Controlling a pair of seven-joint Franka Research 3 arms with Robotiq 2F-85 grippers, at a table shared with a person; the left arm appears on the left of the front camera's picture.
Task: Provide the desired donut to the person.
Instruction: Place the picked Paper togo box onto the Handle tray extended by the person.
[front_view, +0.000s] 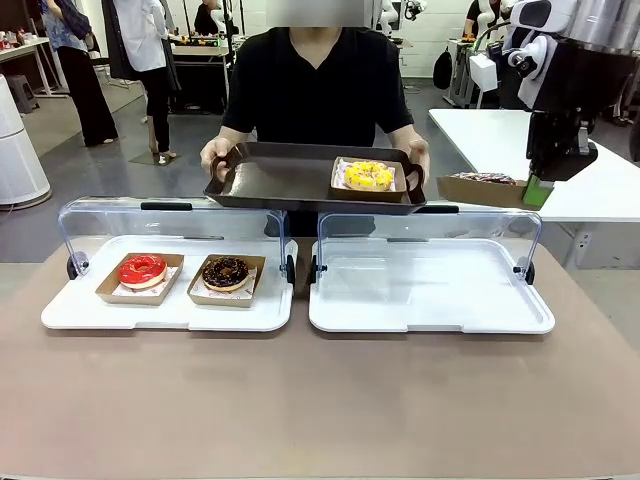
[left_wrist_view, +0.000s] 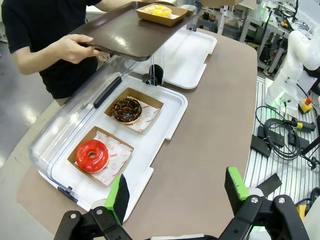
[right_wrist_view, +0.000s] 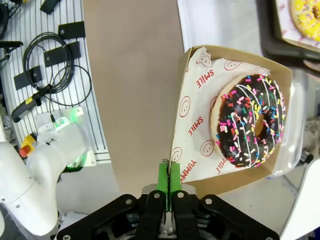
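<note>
Person in black shirt (front_view: 318, 85) at table's twelve o'clock holding dark brown rectangular tray (front_view: 280, 180), right gripper (right_wrist_view: 169, 185) clamped on cardboard tray of sprinkled chocolate donut (right_wrist_view: 252, 120) at two o'clock, left gripper (left_wrist_view: 177, 192) spread apart, holding nothing.

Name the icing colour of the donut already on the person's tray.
Yellow icing on the donut, clearest in the front view.

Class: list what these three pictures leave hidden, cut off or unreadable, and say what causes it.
- Front view: sprinkle donut's lower part, hidden behind its box's wall.
- Left wrist view: sprinkle donut's box, cut by the top edge.
- Right wrist view: the person's tray, cut by the corner.
- Front view: paper liner print, too small.
</note>
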